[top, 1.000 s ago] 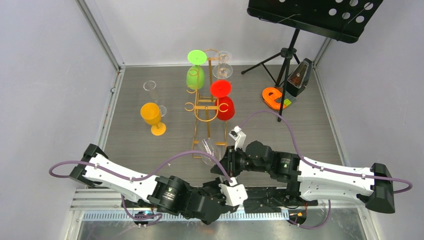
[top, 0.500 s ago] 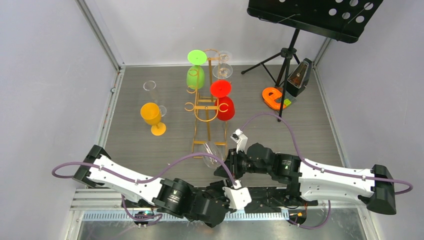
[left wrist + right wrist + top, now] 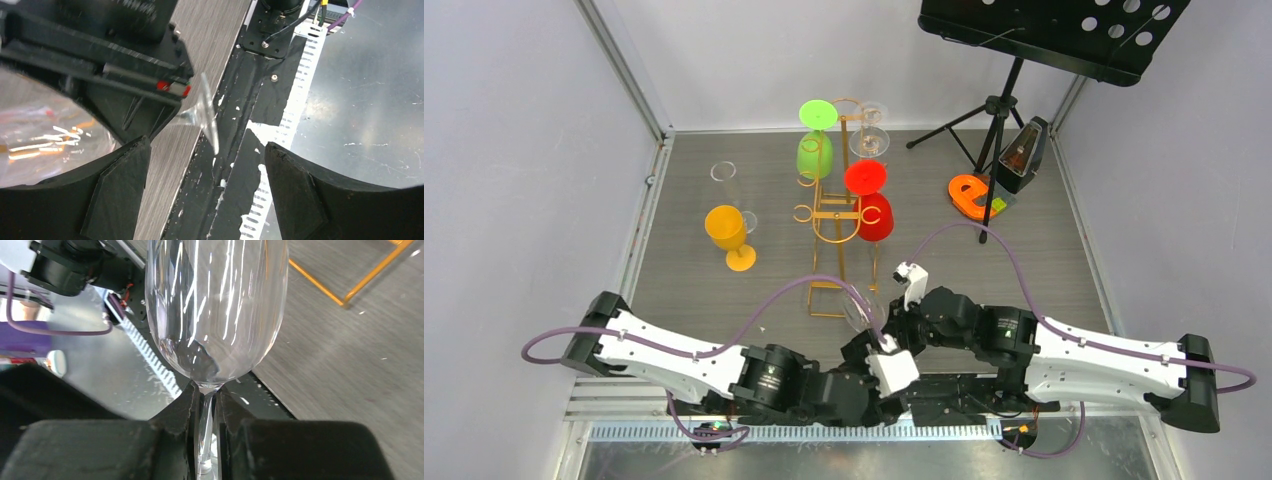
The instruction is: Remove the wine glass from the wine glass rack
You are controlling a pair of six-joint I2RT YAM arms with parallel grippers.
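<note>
Now the left jaws stand apart, having just let go; the clear wine glass (image 3: 215, 315) is clamped by its stem between the right jaws alone, well off the wine glass rack (image 3: 834, 214), so the handover looks complete.

The left end effector (image 3: 207, 147) has its two black fingers (image 3: 120, 192) spread wide at the lower left and lower right of the frame, touching nothing. In the gap above them hangs the round foot of a clear wine glass (image 3: 206, 112), seen nearly edge-on, its short stem running left into the black tips of the right end effector (image 3: 172, 116), and its glinting bowl blurred at the left edge. Behind, a strip of grey wood-grain tabletop (image 3: 215, 35) slants down from the top centre, beside a black base plate (image 3: 250, 100), a white slotted rail (image 3: 295, 95) and bare sheet metal (image 3: 365, 90) on the right.
</note>
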